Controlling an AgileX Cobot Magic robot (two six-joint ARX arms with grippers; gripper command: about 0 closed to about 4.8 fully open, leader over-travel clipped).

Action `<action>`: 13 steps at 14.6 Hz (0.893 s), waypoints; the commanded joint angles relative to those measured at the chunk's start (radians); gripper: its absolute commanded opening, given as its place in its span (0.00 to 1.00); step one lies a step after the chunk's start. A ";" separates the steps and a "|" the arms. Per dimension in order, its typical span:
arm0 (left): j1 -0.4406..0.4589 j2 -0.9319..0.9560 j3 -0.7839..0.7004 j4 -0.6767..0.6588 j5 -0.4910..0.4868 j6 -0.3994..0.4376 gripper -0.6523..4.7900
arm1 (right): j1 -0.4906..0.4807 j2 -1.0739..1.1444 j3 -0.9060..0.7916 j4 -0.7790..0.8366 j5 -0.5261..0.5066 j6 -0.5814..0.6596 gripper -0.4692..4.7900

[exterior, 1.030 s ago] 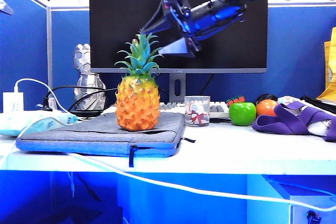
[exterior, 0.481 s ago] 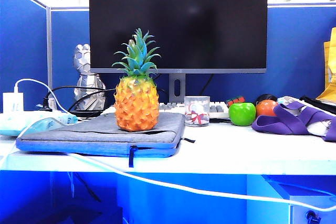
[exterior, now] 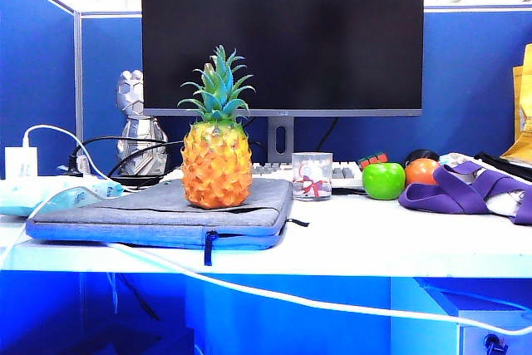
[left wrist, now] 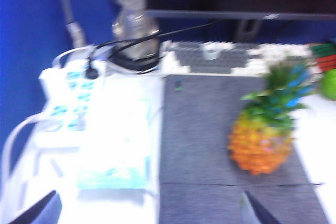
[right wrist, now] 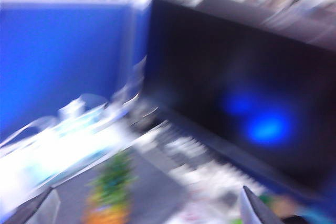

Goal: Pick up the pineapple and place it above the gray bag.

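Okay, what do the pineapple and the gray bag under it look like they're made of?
The pineapple looks like molded plastic or rubber: an evenly bumpy orange-yellow body with a slight sheen and stiff green-blue leaves. It is likely a toy, though its hardness can't be told. The gray bag looks like woven fabric: a matte, heathered surface with a zipper and dark pull tab along its front edge.

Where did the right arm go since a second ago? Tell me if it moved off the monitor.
Yes. Against the fixed monitor, the arm has left the exterior view; the pineapple stands alone on the gray bag.
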 commanded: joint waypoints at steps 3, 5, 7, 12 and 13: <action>-0.001 -0.053 -0.032 0.021 0.078 -0.021 1.00 | -0.001 -0.438 -0.752 0.425 0.192 0.147 0.91; -0.001 -0.133 -0.157 0.054 0.072 -0.036 1.00 | 0.001 -0.510 -1.023 0.658 0.153 0.241 0.34; -0.001 -0.269 -0.319 0.142 0.077 -0.065 0.57 | 0.000 -0.513 -1.133 0.759 0.112 0.196 0.10; -0.001 -0.518 -0.525 0.277 -0.010 -0.092 0.12 | -0.001 -0.517 -1.334 0.898 0.142 0.182 0.09; -0.002 -0.529 -0.526 0.278 -0.018 -0.089 0.12 | -0.002 -0.534 -1.362 0.900 0.185 0.180 0.09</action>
